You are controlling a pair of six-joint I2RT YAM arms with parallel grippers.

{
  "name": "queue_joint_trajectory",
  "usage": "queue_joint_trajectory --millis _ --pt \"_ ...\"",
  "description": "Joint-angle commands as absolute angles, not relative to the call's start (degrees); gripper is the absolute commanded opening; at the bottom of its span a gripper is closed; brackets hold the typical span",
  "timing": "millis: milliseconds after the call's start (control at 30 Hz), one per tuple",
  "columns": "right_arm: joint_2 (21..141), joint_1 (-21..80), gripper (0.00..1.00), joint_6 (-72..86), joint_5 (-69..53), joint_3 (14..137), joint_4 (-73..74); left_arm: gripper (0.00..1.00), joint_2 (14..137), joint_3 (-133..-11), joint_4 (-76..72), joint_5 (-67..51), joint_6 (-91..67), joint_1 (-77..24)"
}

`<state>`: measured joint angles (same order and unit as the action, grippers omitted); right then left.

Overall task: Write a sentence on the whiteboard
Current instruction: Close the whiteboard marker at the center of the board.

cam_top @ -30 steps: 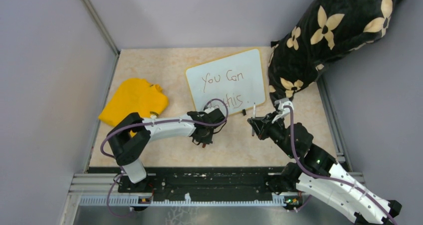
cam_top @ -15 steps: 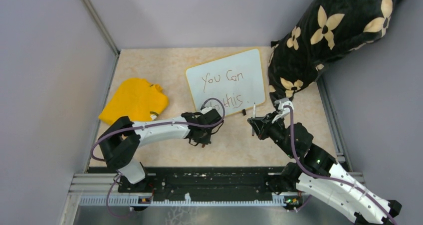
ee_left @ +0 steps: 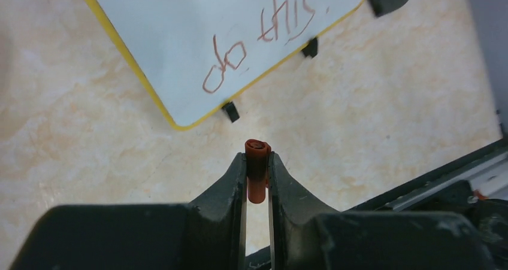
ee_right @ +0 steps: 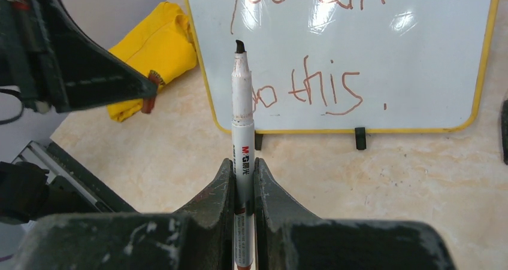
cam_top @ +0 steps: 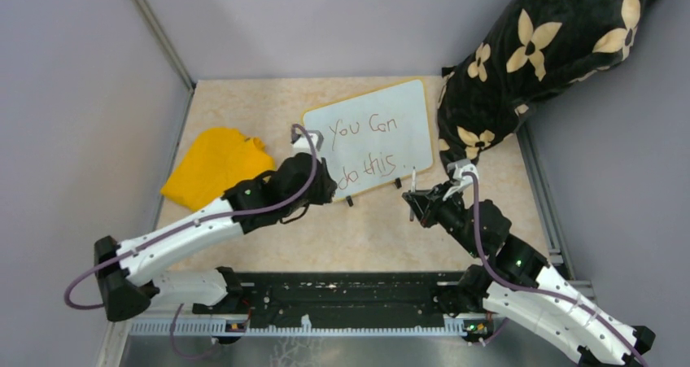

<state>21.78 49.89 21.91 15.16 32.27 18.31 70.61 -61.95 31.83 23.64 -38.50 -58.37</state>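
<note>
The whiteboard (cam_top: 407, 111) lies at the back centre of the table, its two black feet on the near edge. The sentence (cam_top: 364, 128) reads "You Can" and, below it, "do this" (cam_top: 370, 168) in thin reddish-brown strokes. It also shows in the right wrist view (ee_right: 326, 87); "do this" shows in the left wrist view (ee_left: 263, 42). My left gripper (cam_top: 324, 190) is shut on a small red marker cap (ee_left: 257, 171), just off the board's near left corner. My right gripper (cam_top: 419, 200) is shut on an uncapped white marker (ee_right: 242, 108), its dark tip raised before the board's near edge.
A crumpled yellow cloth (cam_top: 216, 165) lies left of the board. A black pillow with cream flowers (cam_top: 537, 50) leans at the back right, just off the board's right side. Grey walls enclose the table; a black rail (cam_top: 342, 294) runs along the near edge.
My left arm has stretched out and its gripper risen from the table by the board's near left corner, uncovering "do". The right arm and marker have not moved.
</note>
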Motion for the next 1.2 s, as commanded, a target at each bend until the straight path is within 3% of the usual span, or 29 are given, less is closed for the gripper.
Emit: queue_joint_trajectory --millis 0,267,633,833,1167 --pt "22.82 50.29 0.00 20.35 12.93 34.91 13.56 0.00 61.66 -57.53 16.79 24.11 -31.56 -56.81" --pt "27.17 50.36 0.00 18.41 4.58 36.96 8.81 0.00 50.52 -50.60 0.99 14.37 -29.46 -52.44" --pt "34.25 54.75 0.00 14.99 3.72 40.61 3.07 0.00 46.84 -46.25 -16.53 0.45 -35.69 -45.71" --pt "40.15 63.97 0.00 10.42 9.02 42.79 0.44 0.00 45.92 -46.97 -19.70 -5.31 -37.83 -43.19" --pt "48.30 70.85 0.00 5.10 13.85 45.74 -5.38 0.00 39.56 -46.27 -17.29 -9.32 -42.47 -43.07"
